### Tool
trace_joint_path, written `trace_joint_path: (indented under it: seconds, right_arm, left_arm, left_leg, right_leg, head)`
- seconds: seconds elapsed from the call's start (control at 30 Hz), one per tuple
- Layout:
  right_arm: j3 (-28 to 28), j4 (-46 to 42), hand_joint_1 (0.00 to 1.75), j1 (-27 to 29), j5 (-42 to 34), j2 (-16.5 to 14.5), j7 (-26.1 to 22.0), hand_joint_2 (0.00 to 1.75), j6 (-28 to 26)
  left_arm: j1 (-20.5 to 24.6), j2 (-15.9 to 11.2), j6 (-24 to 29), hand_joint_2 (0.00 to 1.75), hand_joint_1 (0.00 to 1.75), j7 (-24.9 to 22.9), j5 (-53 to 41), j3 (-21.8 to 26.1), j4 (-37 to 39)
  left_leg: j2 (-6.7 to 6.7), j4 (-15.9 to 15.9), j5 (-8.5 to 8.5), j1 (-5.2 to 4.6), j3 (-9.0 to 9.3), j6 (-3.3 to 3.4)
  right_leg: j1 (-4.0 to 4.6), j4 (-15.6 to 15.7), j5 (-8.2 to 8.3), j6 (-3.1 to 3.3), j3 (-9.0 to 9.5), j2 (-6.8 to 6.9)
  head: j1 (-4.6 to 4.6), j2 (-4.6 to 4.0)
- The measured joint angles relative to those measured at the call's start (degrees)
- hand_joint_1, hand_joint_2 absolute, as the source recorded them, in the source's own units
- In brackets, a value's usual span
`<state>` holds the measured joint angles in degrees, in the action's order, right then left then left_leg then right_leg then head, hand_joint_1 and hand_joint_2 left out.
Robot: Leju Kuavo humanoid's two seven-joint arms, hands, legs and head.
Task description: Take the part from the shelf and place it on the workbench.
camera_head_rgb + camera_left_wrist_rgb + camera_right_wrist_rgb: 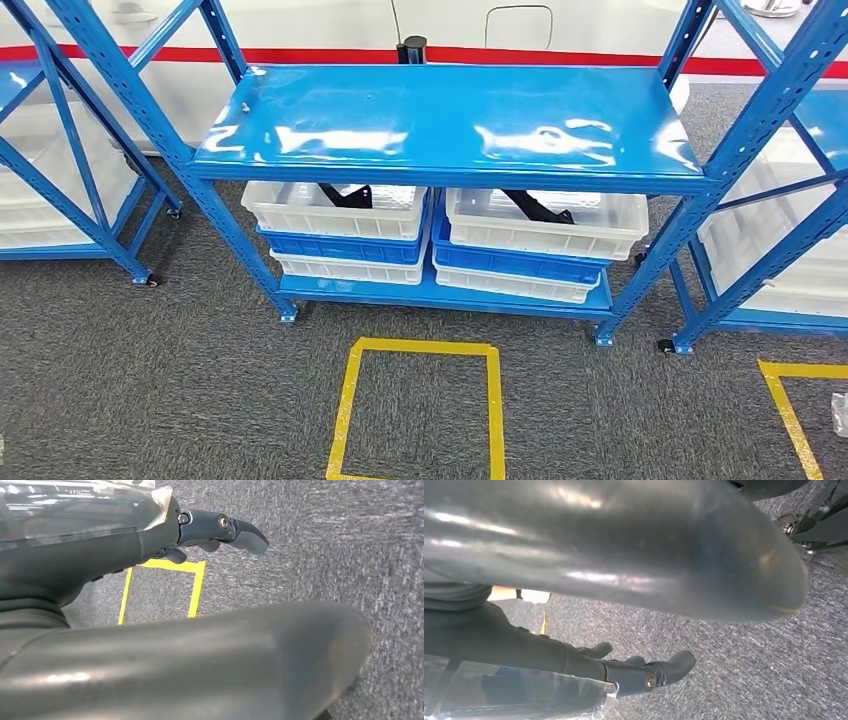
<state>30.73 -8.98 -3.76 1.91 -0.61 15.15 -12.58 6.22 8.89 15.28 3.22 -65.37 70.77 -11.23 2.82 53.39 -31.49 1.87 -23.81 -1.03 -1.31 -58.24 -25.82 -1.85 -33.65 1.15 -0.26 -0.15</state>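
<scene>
Two black parts lie in white bins on the blue shelf's lower level: one part point(347, 196) in the left top bin point(300, 222), the other part point(537, 208) in the right top bin point(610, 238). The shelf's blue top board point(450, 120) is bare and glossy. My left hand point(210, 527) hangs over grey carpet, fingers stretched out and apart, holding nothing. My right hand point(644, 672) also hangs over the carpet, fingers extended, with nothing in it.
Blue and white bins are stacked under the top bins. A yellow tape square point(421, 348) marks the carpet in front of the shelf, and a second tape corner point(790, 375) lies to the right. More blue racks with white bins stand at the left point(60, 190) and right point(790, 240).
</scene>
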Motion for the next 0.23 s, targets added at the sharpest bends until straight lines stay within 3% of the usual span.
trace_joint_path:
  seconds: [0.07,0.13,0.23]
  right_arm:
    - [-0.1,0.0,0.00,0.0,-0.5,0.0,0.1,0.00,-0.5]
    - [-0.3,0.0,0.00,0.0,-0.9,0.0,0.2,0.00,-0.8]
    - [-0.7,0.0,0.00,0.1,-1.0,-0.1,0.2,0.00,-1.0]
  left_arm:
    - [-0.1,0.3,-0.1,0.87,0.00,1.0,0.0,0.0,0.0]
    - [-0.1,0.8,0.0,1.75,0.00,2.5,0.0,0.0,0.0]
    - [-0.1,1.8,0.8,1.75,0.00,3.5,0.0,0.0,0.1]
  left_leg:
    - [0.00,0.0,0.07,-0.06,0.00,-0.59]
    - [-0.01,0.2,0.10,-0.24,0.01,-0.66]
    - [0.00,0.4,0.06,-0.51,0.01,-0.59]
  right_leg:
    - [-0.04,0.0,0.04,0.02,0.09,0.01]
    - [-0.18,0.0,0.10,0.06,0.20,0.02]
    - [-0.37,0.0,0.14,0.07,0.28,0.02]
  head:
    - [0.02,0.00]
    - [0.03,0.00]
    - [0.03,0.00]
